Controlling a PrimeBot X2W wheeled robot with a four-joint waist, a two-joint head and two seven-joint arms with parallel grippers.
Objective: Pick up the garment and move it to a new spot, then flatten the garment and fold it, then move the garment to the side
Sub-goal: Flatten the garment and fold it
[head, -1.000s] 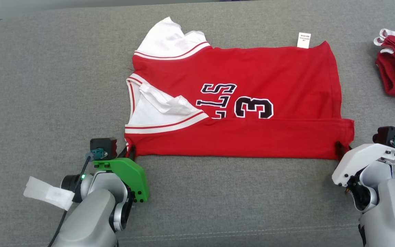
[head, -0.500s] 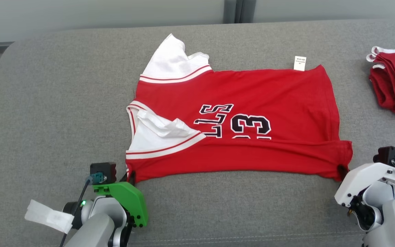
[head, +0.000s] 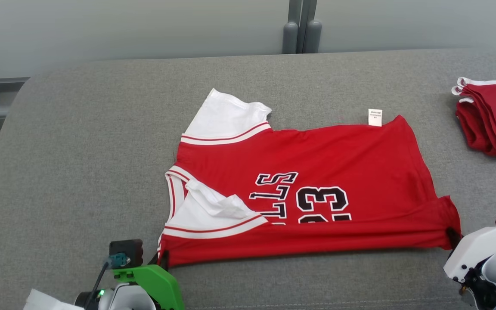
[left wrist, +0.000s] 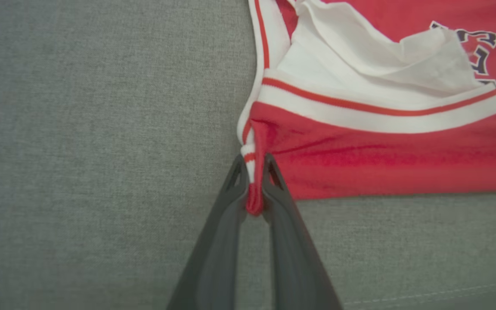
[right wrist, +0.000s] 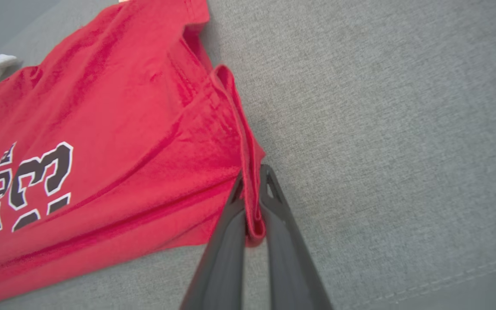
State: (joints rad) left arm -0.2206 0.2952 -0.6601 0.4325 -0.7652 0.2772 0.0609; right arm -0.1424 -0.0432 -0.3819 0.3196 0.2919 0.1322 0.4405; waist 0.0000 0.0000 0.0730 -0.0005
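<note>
On the grey cushion, the jersey looks light and limp (it surely sags); left gripper and right gripper are each clamped on one near corner.

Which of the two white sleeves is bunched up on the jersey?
The near sleeve, beside the left gripper, crumpled over the red jersey; the far sleeve lies spread on the grey cushion.
</note>
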